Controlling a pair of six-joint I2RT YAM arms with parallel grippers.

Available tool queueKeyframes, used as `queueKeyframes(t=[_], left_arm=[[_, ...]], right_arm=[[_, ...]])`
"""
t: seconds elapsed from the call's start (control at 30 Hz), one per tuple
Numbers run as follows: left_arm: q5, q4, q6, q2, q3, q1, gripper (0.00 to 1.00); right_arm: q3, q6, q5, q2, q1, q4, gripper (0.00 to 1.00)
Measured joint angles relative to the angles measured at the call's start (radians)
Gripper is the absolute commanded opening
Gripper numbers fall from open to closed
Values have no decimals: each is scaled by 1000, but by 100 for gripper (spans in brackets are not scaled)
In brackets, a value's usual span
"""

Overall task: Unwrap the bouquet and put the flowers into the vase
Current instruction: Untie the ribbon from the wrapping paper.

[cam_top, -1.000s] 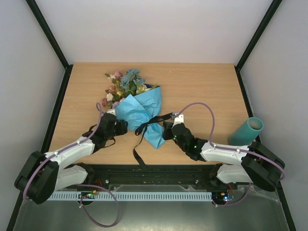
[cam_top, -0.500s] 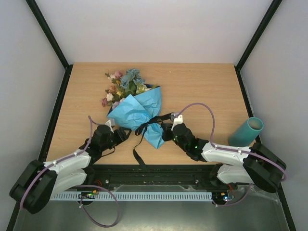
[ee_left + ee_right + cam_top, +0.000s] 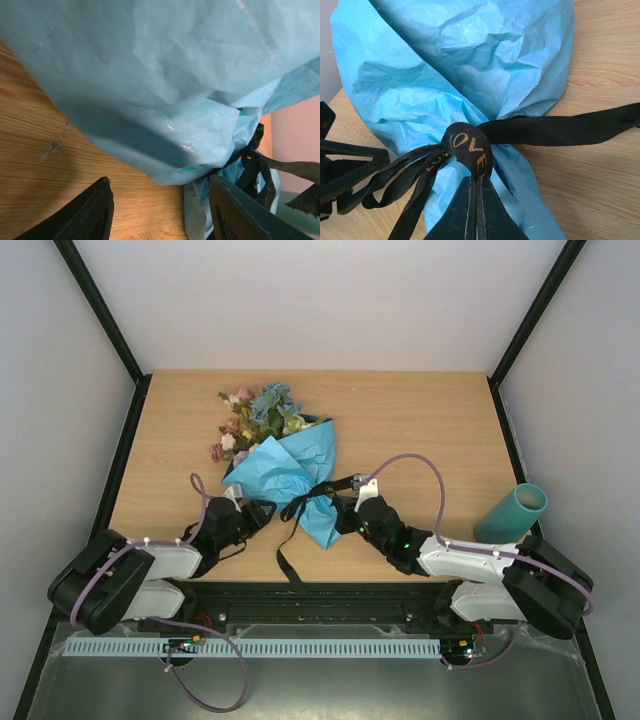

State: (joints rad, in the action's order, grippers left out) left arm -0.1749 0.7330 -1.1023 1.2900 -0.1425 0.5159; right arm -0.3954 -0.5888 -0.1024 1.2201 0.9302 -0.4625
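The bouquet lies mid-table, its crumpled blue paper [image 3: 285,472] [image 3: 470,60] cinched by a black ribbon [image 3: 322,489]. The flowers [image 3: 255,420] stick out of the wrap toward the far left. My right gripper [image 3: 345,516] [image 3: 477,181] is shut on the ribbon's knot [image 3: 470,147], which bears gold letters. My left gripper [image 3: 262,512] [image 3: 160,200] is open just left of the tied neck, low over the wood, with the paper's [image 3: 165,75] lower fold close to its right finger [image 3: 240,215]. The teal vase [image 3: 512,512] stands at the table's right edge.
A loose ribbon tail [image 3: 286,558] trails over the table's near edge. Black frame posts [image 3: 100,310] rise at the back corners, with walls on three sides. In the right wrist view, the left gripper's fingers [image 3: 345,172] show beside the ribbon loops.
My left gripper drew back from the paper, then came in lower and to the right, toward the tied neck, narrowing a little. The right gripper kept hold of the knot.
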Motion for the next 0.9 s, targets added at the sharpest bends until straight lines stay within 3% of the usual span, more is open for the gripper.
queueKeyframes(t=[0.37, 0.63, 0.9], left_arm=[[57, 48, -5, 80, -16, 0, 46], [78, 126, -10, 152, -23, -2, 3], [74, 114, -6, 160, -37, -46, 2]], right_arm=[[0, -3, 10, 24, 0, 0, 1], [2, -3, 1, 26, 0, 0, 1], [1, -17, -138, 21, 0, 34, 1]])
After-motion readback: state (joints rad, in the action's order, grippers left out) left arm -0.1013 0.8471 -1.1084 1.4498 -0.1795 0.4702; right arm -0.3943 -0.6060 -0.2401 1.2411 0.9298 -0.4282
